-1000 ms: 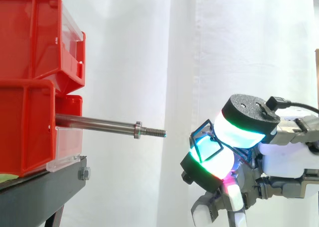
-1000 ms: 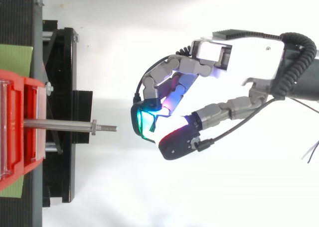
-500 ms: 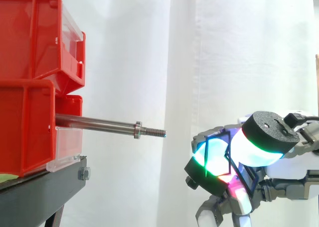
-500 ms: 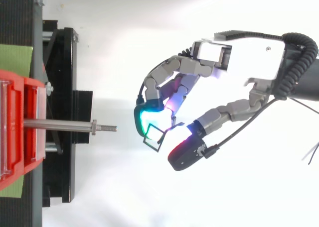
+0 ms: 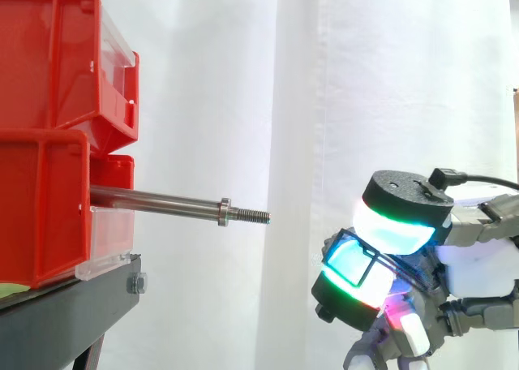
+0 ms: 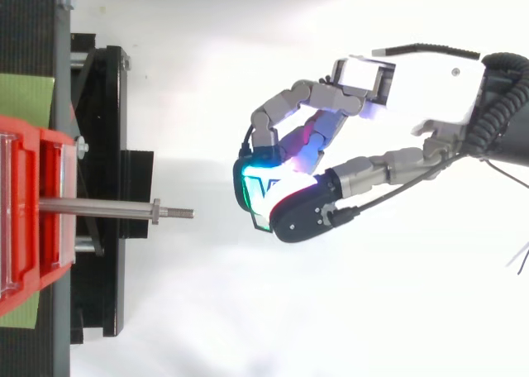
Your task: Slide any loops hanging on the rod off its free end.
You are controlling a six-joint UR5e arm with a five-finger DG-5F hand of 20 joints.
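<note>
Rod (image 5: 158, 201) carrying anything?

Bare, as far as can be seen. Sticks out level from the red bins (image 5: 49, 135) on the black stand (image 5: 73, 301), clean from the bins to the collar and on to the threaded free end (image 5: 253, 216).

And the loop?

Off the rod, well clear to the right of the free end and lower than it. Thin, dark loop (image 5: 350, 237), nipped between the glowing pads (image 5: 393, 228) of the hand (image 6: 413, 83).

Hand closed on it, then?

Yes. Curled in tight, thumb pad against finger pad, loop pinched between. Nowhere touching the rod.

So how much left?

Little, by the look of it. Looks done as far as sliding off goes; no second loop to be made out along the rod. Probably only letting go of the loop or setting it down somewhere.
</note>
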